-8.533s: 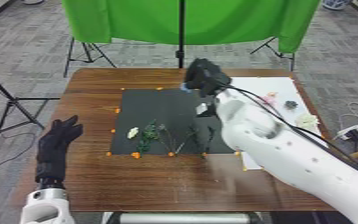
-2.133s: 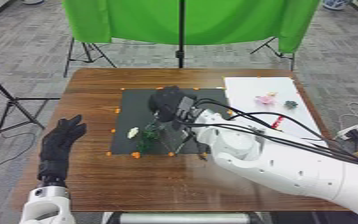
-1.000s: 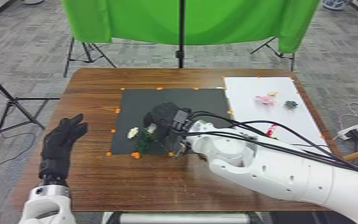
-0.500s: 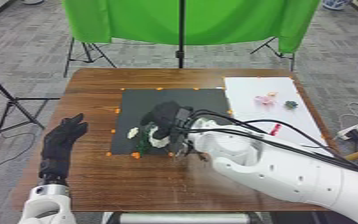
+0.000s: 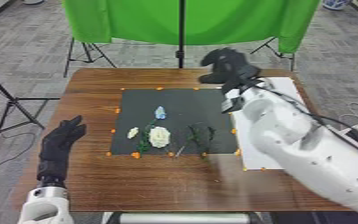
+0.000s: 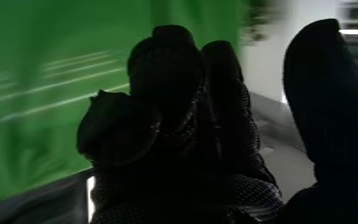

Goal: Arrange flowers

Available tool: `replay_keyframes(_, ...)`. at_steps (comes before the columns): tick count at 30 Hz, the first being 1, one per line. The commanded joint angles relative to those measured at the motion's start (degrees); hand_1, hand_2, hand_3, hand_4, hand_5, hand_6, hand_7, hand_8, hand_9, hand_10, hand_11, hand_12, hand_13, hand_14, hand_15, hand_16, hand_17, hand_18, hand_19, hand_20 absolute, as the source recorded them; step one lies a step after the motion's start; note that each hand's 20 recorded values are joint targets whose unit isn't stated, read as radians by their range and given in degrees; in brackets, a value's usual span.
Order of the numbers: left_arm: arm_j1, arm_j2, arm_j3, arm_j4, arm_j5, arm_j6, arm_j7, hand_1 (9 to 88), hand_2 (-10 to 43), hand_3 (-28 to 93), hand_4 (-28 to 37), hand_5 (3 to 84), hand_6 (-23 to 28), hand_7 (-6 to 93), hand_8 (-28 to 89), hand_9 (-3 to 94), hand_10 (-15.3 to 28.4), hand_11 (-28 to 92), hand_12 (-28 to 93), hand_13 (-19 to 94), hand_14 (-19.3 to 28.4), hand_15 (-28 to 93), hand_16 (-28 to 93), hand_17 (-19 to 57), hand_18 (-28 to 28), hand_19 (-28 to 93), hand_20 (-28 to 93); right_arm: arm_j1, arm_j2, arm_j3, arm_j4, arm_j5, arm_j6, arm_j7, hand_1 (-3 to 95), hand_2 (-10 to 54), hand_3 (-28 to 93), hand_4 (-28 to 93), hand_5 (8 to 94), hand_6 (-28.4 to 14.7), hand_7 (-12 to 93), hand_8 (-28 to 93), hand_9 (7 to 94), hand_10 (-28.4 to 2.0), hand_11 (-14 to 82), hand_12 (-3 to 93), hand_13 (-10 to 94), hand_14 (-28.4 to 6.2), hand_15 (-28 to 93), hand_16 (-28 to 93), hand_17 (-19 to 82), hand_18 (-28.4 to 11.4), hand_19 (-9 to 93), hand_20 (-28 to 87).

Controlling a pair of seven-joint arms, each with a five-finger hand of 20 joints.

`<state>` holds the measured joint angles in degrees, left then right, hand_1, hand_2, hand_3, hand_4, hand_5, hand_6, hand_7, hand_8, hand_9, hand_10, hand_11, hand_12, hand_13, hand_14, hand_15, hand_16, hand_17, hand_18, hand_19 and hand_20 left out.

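In the head view my right hand [image 5: 229, 66] is above the table's far right part, over the white sheet's far end, open with nothing in it. In the right wrist view the right hand [image 6: 171, 110] has its fingers and thumb apart. My left hand [image 5: 62, 137] rests open at the table's left side. On the dark mat lie a large cream flower [image 5: 159, 137], a small white flower [image 5: 133, 132], a blue flower [image 5: 160, 113] and green stems [image 5: 143, 145]. More green stems [image 5: 195, 135] lie to their right.
The dark mat [image 5: 189, 100] has orange markers around its edge. A white sheet [image 5: 261, 159] lies to its right, partly under the right arm. A green cloth [image 5: 140, 22] hangs on a stand beyond the brown table [image 5: 95, 185].
My right hand has lifted off the mat and moved far and to the right, letting go of the large cream flower, which now lies uncovered. The left arm has kept still.
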<state>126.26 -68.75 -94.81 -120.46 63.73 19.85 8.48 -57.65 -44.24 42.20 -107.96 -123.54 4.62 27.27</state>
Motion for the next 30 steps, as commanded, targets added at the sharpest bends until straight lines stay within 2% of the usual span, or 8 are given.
replay_keyframes(1,0.54,-0.58,0.05,-0.08,0.36,-0.02,-0.68,20.8,7.2,61,-28.3,47.4,4.5,11.6,-6,44.4,14.5,18,12,30,17.7,25,0,-0.6,13.6,13,21,1.49,3.24,4.26,11.75,1.31,-6.54,4.86,35.7,-9.5,64,-15,58.5,0.5,11,-8,68.6,-15.2,14.4,20.3,82,-6.4,59,34,57,-13.3,93,50)
replay_keyframes(11,0.46,-0.77,0.13,-0.11,0.39,-0.12,-0.87,20.8,7.2,61,-28.3,47.4,4.4,11.6,-6,44.4,14.5,18,12,30,17.7,25,0,-0.7,13.6,13,21,1.90,2.49,0.47,20.05,1.49,-12.56,5.89,35.3,-9.5,64,-15,57.9,0.6,11,-8,68.5,-14.9,14.6,20.4,82,-6.7,59,33,57,-13.5,93,50)
replay_keyframes(20,0.74,-0.81,0.01,-0.25,0.36,0.21,-1.07,20.6,7.2,62,-28.3,47.4,4.5,11.6,-6,44.4,14.5,18,12,30,17.7,25,0,-0.7,13.6,13,21,0.86,1.28,-2.22,25.81,-1.93,-13.02,6.07,35.1,-9.5,64,-16,57.6,0.9,11,-8,67.3,-15.0,14.3,20.3,82,-6.5,59,33,57,-13.6,93,50)
replay_keyframes(23,0.69,-0.87,0.07,-0.25,0.40,0.21,-1.13,20.7,7.2,62,-28.3,47.4,4.6,11.6,-6,44.4,14.5,18,12,30,17.8,25,0,-0.7,13.6,13,21,0.38,1.28,-4.08,26.94,-3.03,-7.84,4.73,36.6,-9.5,64,-16,57.6,0.9,12,-8,67.3,-14.9,14.3,20.3,82,-6.5,59,33,57,-13.6,93,50)
replay_keyframes(25,0.68,-0.87,0.04,-0.25,0.37,0.14,-1.14,20.6,7.2,62,-28.3,47.4,4.6,11.5,-6,44.4,14.5,18,12,30,17.8,25,0,-0.7,13.6,13,20,0.70,1.33,-6.14,27.75,-3.59,-2.73,4.11,41.9,-9.5,65,-18,60.4,1.9,14,-9,70.1,-13.2,15.9,20.2,83,-5.5,59,33,58,-12.9,93,50)
replay_keyframes(28,0.75,-0.83,-0.01,-0.27,0.35,0.21,-1.09,20.6,7.2,62,-28.3,47.3,4.6,11.5,-6,44.4,14.6,18,12,30,17.7,25,0,-0.7,13.6,13,21,0.97,1.31,-7.54,28.57,-4.14,3.48,2.41,52.2,-9.5,58,-19,68.9,1.8,17,2,78.8,-9.9,13.6,26.6,87,-3.7,59,34,62,-11.5,93,52)
replay_keyframes(30,0.71,-0.81,0.02,-0.30,0.39,0.18,-1.15,20.8,7.2,62,-28.3,47.3,4.6,11.5,-6,44.4,14.6,18,12,30,17.7,25,0,-0.7,13.6,13,21,0.34,1.62,-6.70,27.36,-4.80,5.85,1.91,58.4,-9.5,55,-19,76.2,2.0,19,6,86.1,-8.9,8.2,32.6,89,-2.9,59,34,64,-10.9,93,54)
